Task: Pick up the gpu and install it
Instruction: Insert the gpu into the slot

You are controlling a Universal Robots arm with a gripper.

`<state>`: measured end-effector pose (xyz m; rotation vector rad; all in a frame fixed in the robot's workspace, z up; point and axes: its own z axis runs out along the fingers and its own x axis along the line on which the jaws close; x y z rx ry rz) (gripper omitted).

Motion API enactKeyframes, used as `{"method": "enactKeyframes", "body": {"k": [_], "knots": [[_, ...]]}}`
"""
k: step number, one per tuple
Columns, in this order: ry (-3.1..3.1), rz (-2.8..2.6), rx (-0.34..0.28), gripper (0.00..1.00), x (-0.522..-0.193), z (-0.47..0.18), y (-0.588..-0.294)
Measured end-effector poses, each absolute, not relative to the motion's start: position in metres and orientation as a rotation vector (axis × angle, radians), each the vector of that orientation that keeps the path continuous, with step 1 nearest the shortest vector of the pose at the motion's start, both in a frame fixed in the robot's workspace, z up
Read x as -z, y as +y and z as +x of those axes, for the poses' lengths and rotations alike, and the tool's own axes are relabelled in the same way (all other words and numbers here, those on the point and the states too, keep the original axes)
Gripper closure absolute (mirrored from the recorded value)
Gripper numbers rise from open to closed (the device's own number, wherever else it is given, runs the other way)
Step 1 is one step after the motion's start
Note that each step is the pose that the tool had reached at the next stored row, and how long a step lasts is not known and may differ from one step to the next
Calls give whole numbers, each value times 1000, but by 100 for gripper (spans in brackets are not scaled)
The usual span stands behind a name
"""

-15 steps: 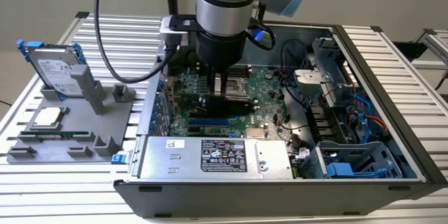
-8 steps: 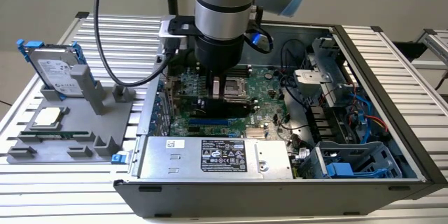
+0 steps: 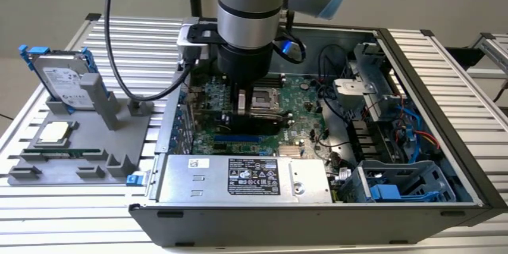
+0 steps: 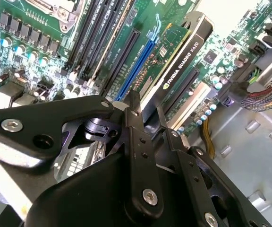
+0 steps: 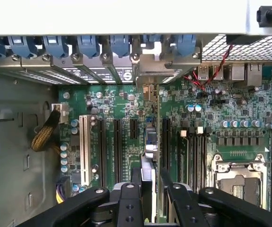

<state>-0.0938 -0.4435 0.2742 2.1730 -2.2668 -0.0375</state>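
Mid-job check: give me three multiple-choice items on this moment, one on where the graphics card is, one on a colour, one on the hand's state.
1. Where is the graphics card? A) inside the open computer case B) on the grey stand C) on the table beside the case
2. What colour is the long slot beside the card? A) red B) blue C) yellow
3. The hand is: A) open and empty B) shut on the hard drive C) shut on the card
Answers: 1 A, the circuit board lies around it; 2 B, plainly blue in the second wrist view; 3 C, it pinches the card's edge in both wrist views.
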Motion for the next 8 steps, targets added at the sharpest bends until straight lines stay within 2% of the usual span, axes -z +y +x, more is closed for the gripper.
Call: {"method": "enactKeyframes", "body": {"k": [8], "knots": [[-2267,2173,38,100,-270,-97,-444]]}}
